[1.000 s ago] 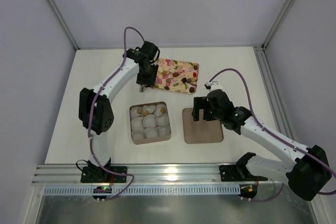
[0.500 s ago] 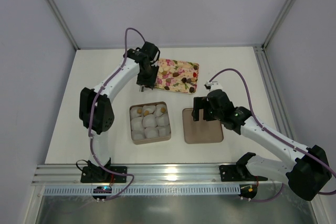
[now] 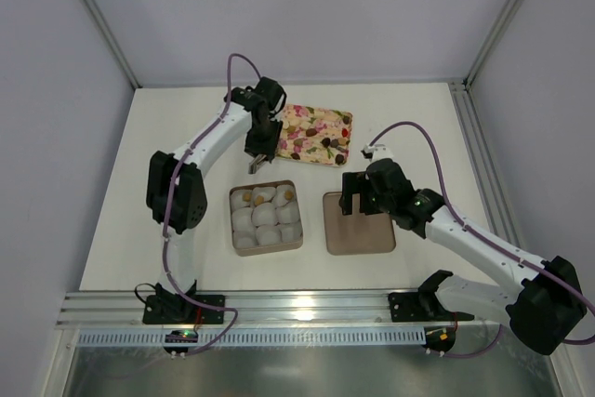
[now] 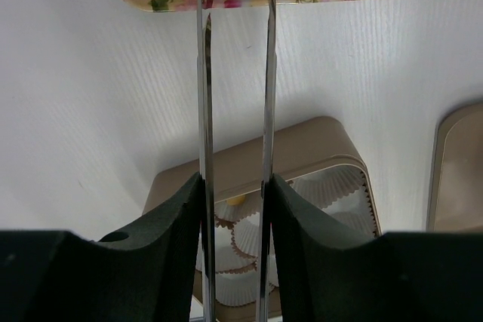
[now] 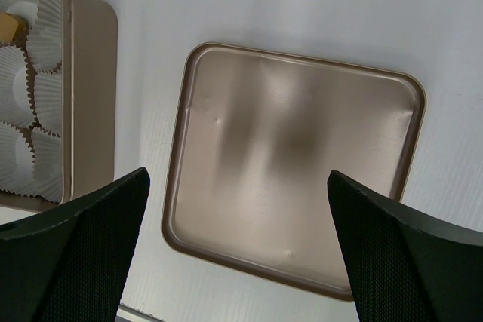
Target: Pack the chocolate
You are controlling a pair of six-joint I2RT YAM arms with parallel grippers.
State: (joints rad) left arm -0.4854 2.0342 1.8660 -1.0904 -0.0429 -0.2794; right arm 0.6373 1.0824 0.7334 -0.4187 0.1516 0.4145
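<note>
Chocolate [image 3: 289, 194] fills few cups [image 3: 265, 230] in the twelve o'clock row of the box [image 4: 317, 145]; more waits on the tray [image 3: 316, 132] at one o'clock. Left claw [image 4: 235, 186] pinches tweezers [image 4: 205, 111]; right claw [image 5: 240, 254] gapes over the lid [image 5: 302, 164].

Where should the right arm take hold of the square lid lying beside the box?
Probably one raised rim wall of the lid, taken from straight above with one finger inside and one outside. It lies flat and seems to be hollow side up, so there is no gap to get under and only the thin upright rim to pinch. The right gripper hangs open over it.
</note>
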